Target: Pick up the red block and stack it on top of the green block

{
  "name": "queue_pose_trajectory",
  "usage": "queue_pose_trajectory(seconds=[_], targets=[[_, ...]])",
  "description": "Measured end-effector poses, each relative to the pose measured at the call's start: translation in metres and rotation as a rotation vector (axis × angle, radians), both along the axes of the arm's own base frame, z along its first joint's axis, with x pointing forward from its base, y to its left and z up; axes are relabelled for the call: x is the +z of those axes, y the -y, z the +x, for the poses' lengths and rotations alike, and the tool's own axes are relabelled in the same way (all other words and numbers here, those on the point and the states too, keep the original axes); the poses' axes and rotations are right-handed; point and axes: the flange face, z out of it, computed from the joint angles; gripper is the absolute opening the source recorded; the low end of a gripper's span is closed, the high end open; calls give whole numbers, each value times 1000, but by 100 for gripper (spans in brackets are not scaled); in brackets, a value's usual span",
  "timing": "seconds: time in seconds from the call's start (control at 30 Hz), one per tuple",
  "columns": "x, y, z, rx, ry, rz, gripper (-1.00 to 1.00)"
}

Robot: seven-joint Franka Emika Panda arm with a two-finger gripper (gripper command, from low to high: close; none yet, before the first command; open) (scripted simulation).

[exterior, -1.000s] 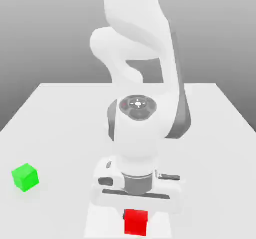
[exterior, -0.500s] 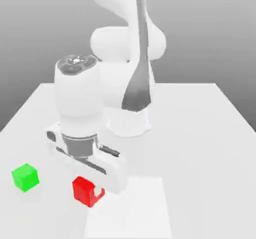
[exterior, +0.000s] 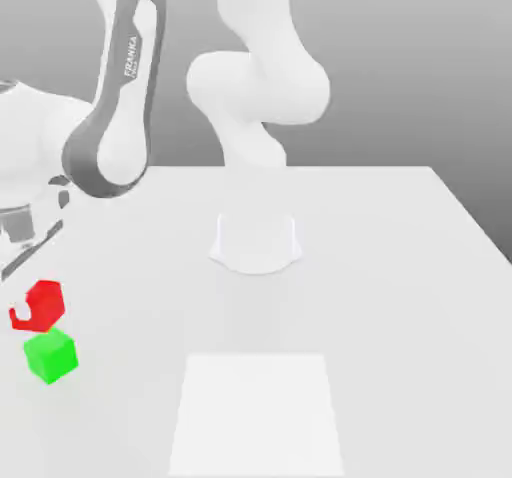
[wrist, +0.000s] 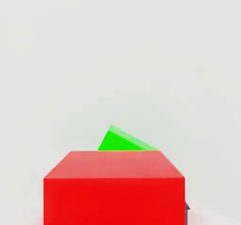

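Observation:
The red block hangs just above the green block near the table's edge at the exterior view's left. My gripper is shut on the red block, and one white finger covers part of its face. In the hand view the red block sits close to the camera, with a corner of the green block showing past its far edge. The two blocks look slightly offset from each other, and I cannot tell whether they touch.
The arm's round white base stands mid-table. A paler rectangular patch marks the white table near its front edge. The arm's big links lean over the left side.
The arm has swung from the front centre to the exterior view's left, carrying the red block off the pale patch to just above the green block. The green block has not moved.

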Motion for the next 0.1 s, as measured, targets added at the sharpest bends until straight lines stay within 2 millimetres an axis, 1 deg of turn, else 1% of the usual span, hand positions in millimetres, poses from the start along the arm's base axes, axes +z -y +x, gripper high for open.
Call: queue_pose_trajectory(seconds=[0.1], targets=[[0, 0, 0, 0, 0, 0, 100]])
